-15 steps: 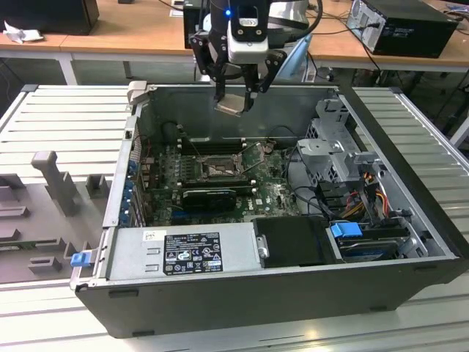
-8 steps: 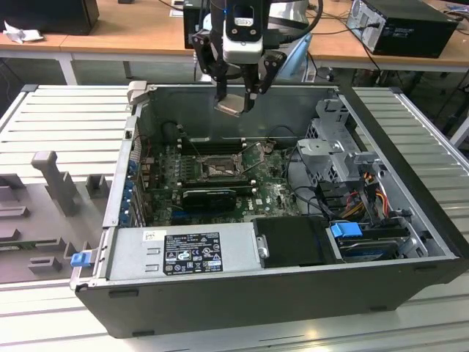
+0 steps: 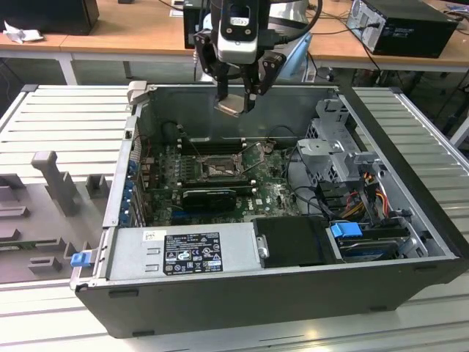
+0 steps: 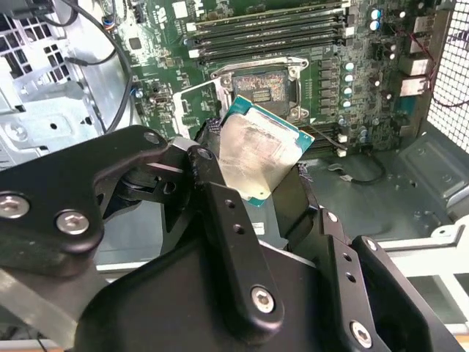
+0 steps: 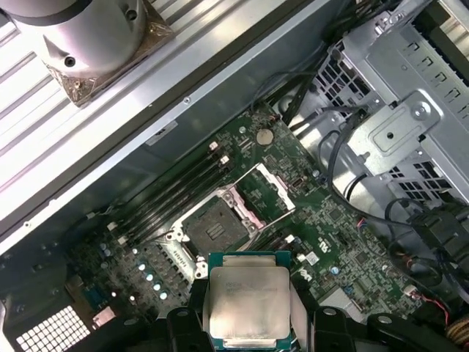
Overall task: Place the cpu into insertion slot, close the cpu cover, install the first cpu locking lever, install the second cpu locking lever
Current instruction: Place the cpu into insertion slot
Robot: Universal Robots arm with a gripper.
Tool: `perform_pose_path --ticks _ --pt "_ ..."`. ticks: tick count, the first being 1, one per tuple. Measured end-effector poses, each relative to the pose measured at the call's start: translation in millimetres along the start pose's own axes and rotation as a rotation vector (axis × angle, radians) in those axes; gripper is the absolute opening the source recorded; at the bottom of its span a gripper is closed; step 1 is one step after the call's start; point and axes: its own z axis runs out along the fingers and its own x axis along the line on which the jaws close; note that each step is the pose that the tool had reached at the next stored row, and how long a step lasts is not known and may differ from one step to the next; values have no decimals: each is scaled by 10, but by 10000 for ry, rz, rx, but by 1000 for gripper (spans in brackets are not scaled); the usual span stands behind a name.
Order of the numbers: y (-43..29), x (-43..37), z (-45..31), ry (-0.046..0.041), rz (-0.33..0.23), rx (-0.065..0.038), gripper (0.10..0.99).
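I count one cpu (image 4: 258,150), and one pincer (image 4: 255,172) of mine with two fingers (image 4: 227,220). The board has one insertion slot (image 4: 264,86) and one cpu cover (image 5: 277,185). There are more than four long black memory slots (image 4: 267,29), as far as I can count them, and one round coin cell (image 5: 264,136). One computer case (image 3: 242,301) lies on one slatted surface (image 3: 66,125). In it are one labelled power supply (image 3: 183,253) and one metal drive cage (image 3: 330,147). I count two blue pieces: one blue tab (image 3: 80,258) and one blue clip (image 3: 346,229).
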Motion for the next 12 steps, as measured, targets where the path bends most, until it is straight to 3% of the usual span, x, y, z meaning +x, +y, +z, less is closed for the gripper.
perform_pose_path --ticks 12 --pt "0 0 2 -72 894 -14 529"
